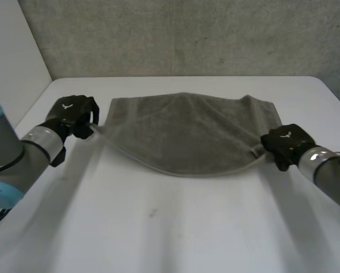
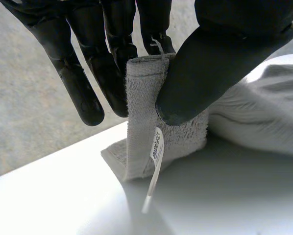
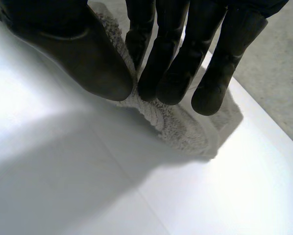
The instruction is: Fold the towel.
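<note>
The towel [image 1: 187,133] is a grey terry cloth with a looped, nubbly pile and a flat hemmed border. It lies spread across the middle of the frame in the head view. Its far part rests on the white counter [image 1: 158,227], and its near edge sags in a shallow curve between the two hands.

At the left of the frame, the left hand [image 1: 73,114] holds the towel's near left corner. In the left wrist view the thumb [image 2: 205,73] presses the bunched corner against the fingers [image 2: 117,68], so the hand is clamped on the cloth. A narrow white printed label [image 2: 155,166] hangs from the corner's hem towards the counter.

At the right of the frame, the right hand [image 1: 286,145] pinches the near right corner. In its own wrist view the fingertips [image 3: 171,85] and thumb close together on a fluffy fold of the towel just above the smooth counter.

Both grey forearms reach in from the lower corners of the frame. A rough, speckled grey wall [image 1: 187,34] runs across the top.
</note>
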Robot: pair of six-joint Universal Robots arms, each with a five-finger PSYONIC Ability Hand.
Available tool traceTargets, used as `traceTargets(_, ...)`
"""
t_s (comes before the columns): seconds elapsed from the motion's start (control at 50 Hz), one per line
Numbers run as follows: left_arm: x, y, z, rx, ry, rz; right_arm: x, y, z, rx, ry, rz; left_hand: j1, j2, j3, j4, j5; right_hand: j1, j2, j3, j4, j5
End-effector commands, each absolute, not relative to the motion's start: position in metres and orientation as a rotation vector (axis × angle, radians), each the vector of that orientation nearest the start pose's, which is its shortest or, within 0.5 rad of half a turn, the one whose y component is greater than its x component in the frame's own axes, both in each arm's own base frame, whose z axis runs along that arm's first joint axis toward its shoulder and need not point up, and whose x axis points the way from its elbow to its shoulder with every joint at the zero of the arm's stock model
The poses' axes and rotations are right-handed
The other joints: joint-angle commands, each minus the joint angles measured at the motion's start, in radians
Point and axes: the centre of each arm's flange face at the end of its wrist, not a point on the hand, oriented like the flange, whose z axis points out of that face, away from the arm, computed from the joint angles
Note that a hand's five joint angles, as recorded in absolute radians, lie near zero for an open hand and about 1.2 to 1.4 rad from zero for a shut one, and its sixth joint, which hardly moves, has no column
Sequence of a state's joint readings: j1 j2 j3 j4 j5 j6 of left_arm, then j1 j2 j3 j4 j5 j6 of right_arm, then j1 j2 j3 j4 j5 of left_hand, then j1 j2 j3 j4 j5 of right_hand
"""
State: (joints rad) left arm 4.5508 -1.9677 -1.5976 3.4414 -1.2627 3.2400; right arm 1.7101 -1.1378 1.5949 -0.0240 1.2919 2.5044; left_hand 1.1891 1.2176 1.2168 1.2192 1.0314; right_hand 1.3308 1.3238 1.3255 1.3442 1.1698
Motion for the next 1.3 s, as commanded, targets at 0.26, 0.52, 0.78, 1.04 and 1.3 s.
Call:
traceTargets(0.26, -0.198, -0.289, 0.226, 0.770, 2.440, -2.335, 0.169, -0.274, 0.199, -1.314, 2.350, -1.633, 0.207, 0.179, 0.179, 0.177, 0.190, -1.029, -1.022, -1.023, -1.042, -1.042)
traceTargets(0.52, -0.199, -0.289, 0.220, 0.772, 2.470, -2.314, 0.176, -0.284, 0.202, -1.429, 2.202, -1.727, 0.207, 0.179, 0.179, 0.177, 0.190, -0.903, -0.896, -0.897, -0.916, -0.916)
traceTargets(0.78, -0.199, -0.290, 0.214, 0.770, 2.490, -2.294, 0.218, -0.292, 0.163, -1.754, 1.988, -1.562, 0.207, 0.179, 0.179, 0.177, 0.190, -0.841, -0.834, -0.835, -0.854, -0.854)
traceTargets(1.04, -0.199, -0.291, 0.210, 0.769, 2.506, -2.283, 0.222, -0.309, 0.136, -1.849, 2.067, -1.481, 0.207, 0.179, 0.179, 0.177, 0.190, -0.841, -0.834, -0.835, -0.854, -0.854)
traceTargets(1.3, -0.198, -0.292, 0.210, 0.762, 2.505, -2.281, 0.223, -0.312, 0.132, -1.857, 2.064, -1.480, 0.207, 0.179, 0.179, 0.177, 0.190, -0.586, -0.579, -0.580, -0.599, -0.599)
